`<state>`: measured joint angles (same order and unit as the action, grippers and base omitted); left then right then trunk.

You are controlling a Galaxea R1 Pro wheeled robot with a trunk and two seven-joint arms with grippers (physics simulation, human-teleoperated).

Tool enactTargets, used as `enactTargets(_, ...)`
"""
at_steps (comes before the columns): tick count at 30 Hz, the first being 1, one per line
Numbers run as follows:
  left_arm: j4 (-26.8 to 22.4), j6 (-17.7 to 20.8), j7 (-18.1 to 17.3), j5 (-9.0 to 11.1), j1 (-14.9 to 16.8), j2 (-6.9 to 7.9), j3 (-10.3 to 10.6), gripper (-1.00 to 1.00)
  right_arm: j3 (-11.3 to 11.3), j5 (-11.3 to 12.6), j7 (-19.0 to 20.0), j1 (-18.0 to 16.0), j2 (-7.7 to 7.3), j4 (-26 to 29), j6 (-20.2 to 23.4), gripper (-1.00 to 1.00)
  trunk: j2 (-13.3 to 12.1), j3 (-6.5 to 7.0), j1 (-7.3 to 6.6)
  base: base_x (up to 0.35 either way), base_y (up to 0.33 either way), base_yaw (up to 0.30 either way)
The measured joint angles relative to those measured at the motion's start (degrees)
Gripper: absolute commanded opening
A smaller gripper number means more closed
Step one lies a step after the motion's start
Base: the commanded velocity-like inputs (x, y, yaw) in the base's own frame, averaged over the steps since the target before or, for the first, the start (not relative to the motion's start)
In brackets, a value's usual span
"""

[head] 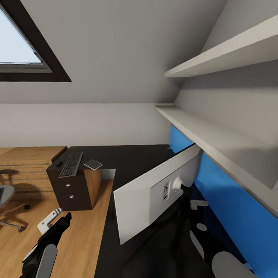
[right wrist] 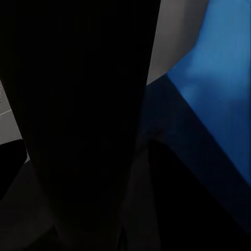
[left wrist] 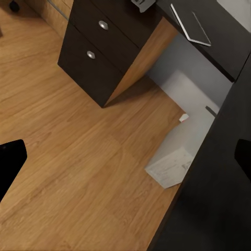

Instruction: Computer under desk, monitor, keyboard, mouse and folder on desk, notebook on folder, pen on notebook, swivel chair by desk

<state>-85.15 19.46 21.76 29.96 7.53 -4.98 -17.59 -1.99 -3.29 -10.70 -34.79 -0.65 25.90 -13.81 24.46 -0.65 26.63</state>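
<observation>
Nearest, at lower left, the left gripper (head: 58, 224) hangs over the wood floor (head: 81, 231) beside the desk (head: 131, 158); its fingers stand apart with nothing between them, so it reads as open and empty. The right gripper: I cannot tell its state, since the right wrist view is mostly dark, with a blue back panel (right wrist: 219, 78) beyond. The monitor (head: 154, 193) is on the desk at mid right, grey back toward the camera and tilted; its long axis runs from near left to far right, the screen apparently facing away from the blue panel. The computer (left wrist: 175, 157) lies on the floor under the desk edge. Farther left, the keyboard (head: 71, 165) rests above the dark drawers (head: 73, 189), long axis near to far, well apart from the monitor. The swivel chair (head: 5, 200) sits at the far left edge, apart from the desk. Judgement: mostly unfinished.
</observation>
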Motion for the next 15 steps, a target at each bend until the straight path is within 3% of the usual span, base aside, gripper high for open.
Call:
enactTargets(14,0.00,0.00,0.00,0.00,0.00,0.00,0.00,1.00,-0.02,0.07,0.35,-0.01,-0.18,0.03,0.05,-1.00,0.00,0.00,0.00,0.000,0.000,0.000)
enactTargets(15,0.00,0.00,0.01,0.00,0.00,0.00,0.00,1.00,-0.01,0.08,0.34,-0.01,-0.18,0.03,0.06,1.00,0.00,0.00,0.00,0.000,0.000,0.000)
